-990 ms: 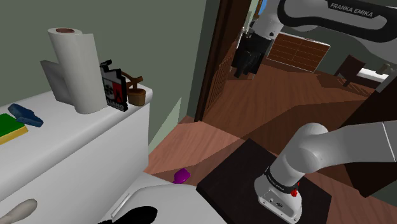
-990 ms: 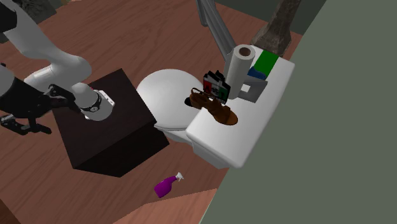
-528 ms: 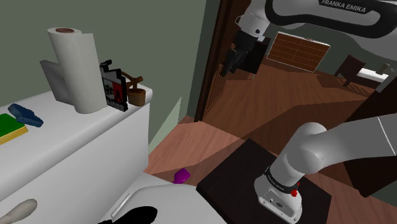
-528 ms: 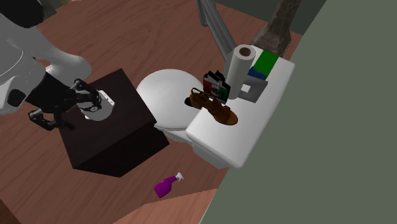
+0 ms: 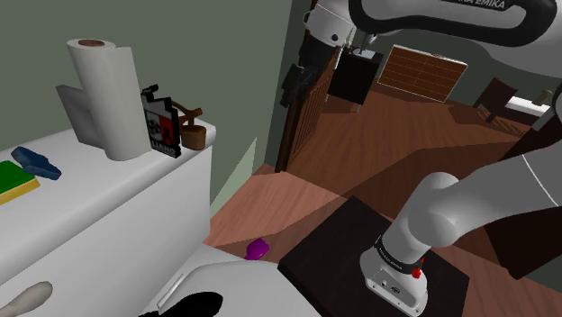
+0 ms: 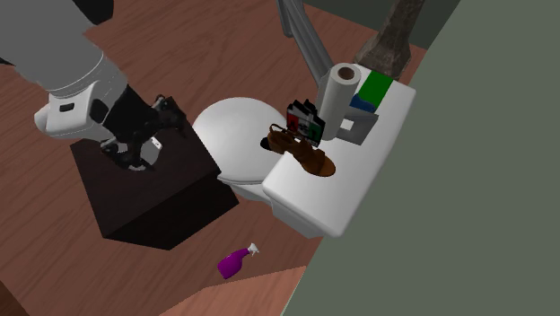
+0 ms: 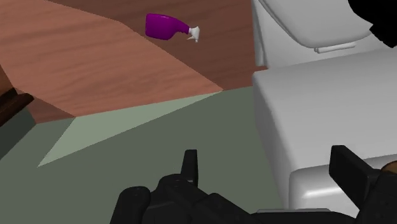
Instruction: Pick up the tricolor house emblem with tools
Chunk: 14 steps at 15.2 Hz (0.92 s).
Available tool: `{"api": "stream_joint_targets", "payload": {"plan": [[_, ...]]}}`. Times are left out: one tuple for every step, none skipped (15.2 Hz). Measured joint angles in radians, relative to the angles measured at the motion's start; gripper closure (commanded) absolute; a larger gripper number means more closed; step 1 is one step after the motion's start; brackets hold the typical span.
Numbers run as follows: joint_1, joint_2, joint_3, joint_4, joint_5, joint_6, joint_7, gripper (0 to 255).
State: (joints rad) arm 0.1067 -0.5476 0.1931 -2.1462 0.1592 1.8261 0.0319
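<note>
The arm has swung toward the toilet tank (image 5: 108,189), jaws apart and empty. The tricolor emblem (image 5: 160,124) stands upright on the tank top between paper roll (image 5: 104,95) and sandal (image 5: 191,126). It sits at nine o'clock from the jaws and well apart, so the approach has only begun.

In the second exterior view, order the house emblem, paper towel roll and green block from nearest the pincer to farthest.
1. Red, white and green house emblem card, leftmost.
2. White paper towel roll, upright, just right of it.
3. Green flat block, farthest right.
</note>
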Motion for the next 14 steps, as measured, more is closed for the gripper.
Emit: {"api": "stream_joint_targets", "payload": {"plan": [[0.004, 0.032, 0.021, 0.029, -0.001, 0.012, 0.017, 0], [0.009, 0.057, 0.041, 0.051, -0.003, 0.023, 0.033, 0], [0.014, 0.074, 0.058, 0.065, -0.005, 0.033, 0.045, 0], [0.018, 0.094, 0.077, 0.084, -0.008, 0.042, 0.06, 0], [0.021, 0.12, 0.095, 0.108, -0.014, 0.051, 0.074, 0], [0.025, 0.146, 0.114, 0.135, -0.021, 0.057, 0.09, 0], [0.026, 0.183, 0.132, 0.174, -0.031, 0.062, 0.105, 0], [0.031, 0.204, 0.154, 0.196, -0.04, 0.068, 0.125, 0], [0.035, 0.223, 0.171, 0.212, -0.049, 0.076, 0.14, 0], [0.037, 0.256, 0.19, 0.247, -0.063, 0.08, 0.156, 0], [0.04, 0.278, 0.205, 0.269, -0.075, 0.085, 0.169, 0], [0.043, 0.312, 0.224, 0.31, -0.093, 0.082, 0.187, 0], [0.047, 0.331, 0.239, 0.328, -0.105, 0.088, 0.201, 0], [0.052, 0.358, 0.257, 0.354, -0.123, 0.092, 0.218, 0]]}}
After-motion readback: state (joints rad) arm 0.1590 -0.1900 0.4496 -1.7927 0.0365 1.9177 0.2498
